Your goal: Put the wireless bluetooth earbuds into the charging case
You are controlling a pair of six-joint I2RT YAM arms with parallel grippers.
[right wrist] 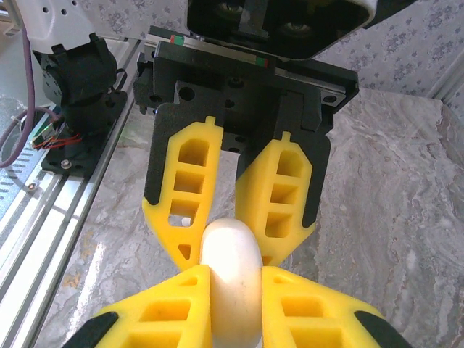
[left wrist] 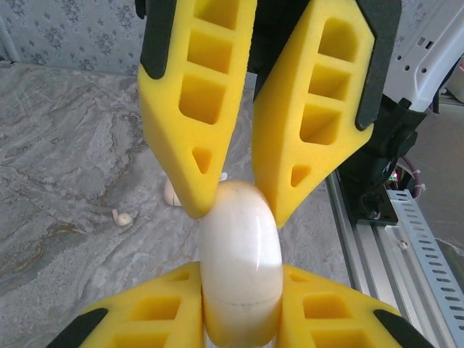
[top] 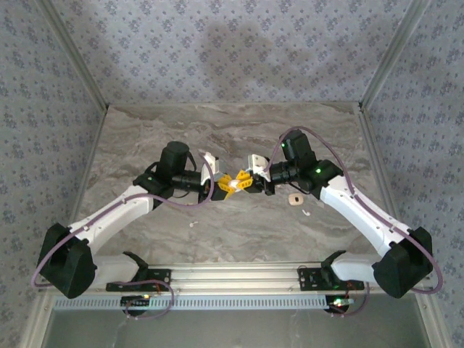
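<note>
Left claw [left wrist: 241,275]: clenched. You can see both of its yellow fingers pressed flat against the lower sides of a white disc [left wrist: 241,254].
Right claw [right wrist: 233,274]: clenched on the same disc from the opposite end. In your left wrist view its two fingertips pinch the disc's rounded top edge.
Disc: held edge-on between the two claws, off the table. It is smooth and glossy, and a thin seam runs across it between the left claw's fingers.
Meeting point: above the middle of the table [top: 145,138], with the arms reaching in from the near left and near right corners.
Case [top: 293,199]: peach, lying on the table right of the middle, just beside the right arm's wrist and apart from both claws. You cannot tell whether it is open or closed.
Right earbud [top: 306,213]: a tiny white bit on the table just beside the case, on its side toward the near right corner.
Left earbud [top: 192,223]: a white speck left of the middle, toward the near edge, well apart from the case.
</note>
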